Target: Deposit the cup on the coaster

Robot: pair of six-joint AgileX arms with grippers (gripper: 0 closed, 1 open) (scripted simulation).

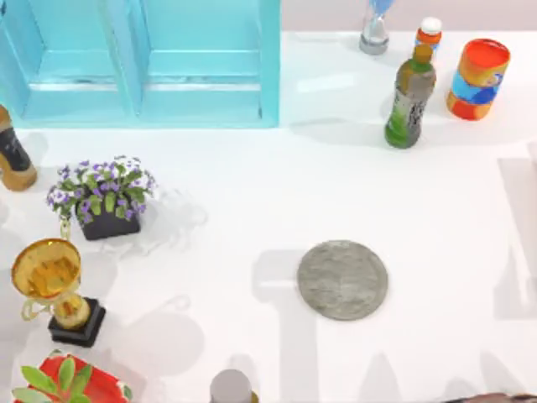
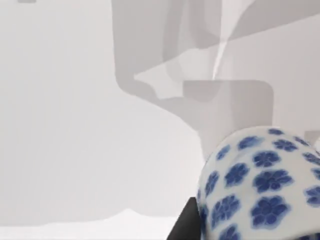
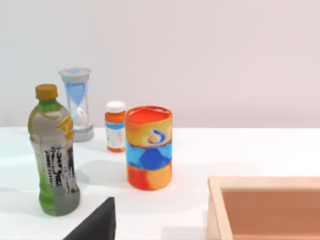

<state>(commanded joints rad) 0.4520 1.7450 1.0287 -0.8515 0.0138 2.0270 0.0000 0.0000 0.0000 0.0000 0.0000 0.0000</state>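
White table (image 1: 252,210), pale wall behind. Coaster (image 1: 342,280) lies bare right of centre, near front. Cup seen in left wrist view. Left wrist view: blue-flowered ceramic (image 2: 260,185). Right wrist view: can (image 3: 148,147), bottle (image 3: 53,157), hourglass (image 3: 76,102). Claw states: left holding cup, right empty.

White table with scattered objects

The smooth white table (image 1: 252,210) carries a flat round grey stone-like coaster (image 1: 342,280) near its middle, a turquoise cabinet (image 1: 143,63) at the far left, and a green bottle (image 1: 409,96), orange-and-blue cylindrical can (image 1: 477,80), hourglass (image 1: 375,25) and small pill bottle (image 1: 429,35) at the far right. A purple-flowered pot (image 1: 102,197) and gold trophy on a black base (image 1: 57,290) stand left.
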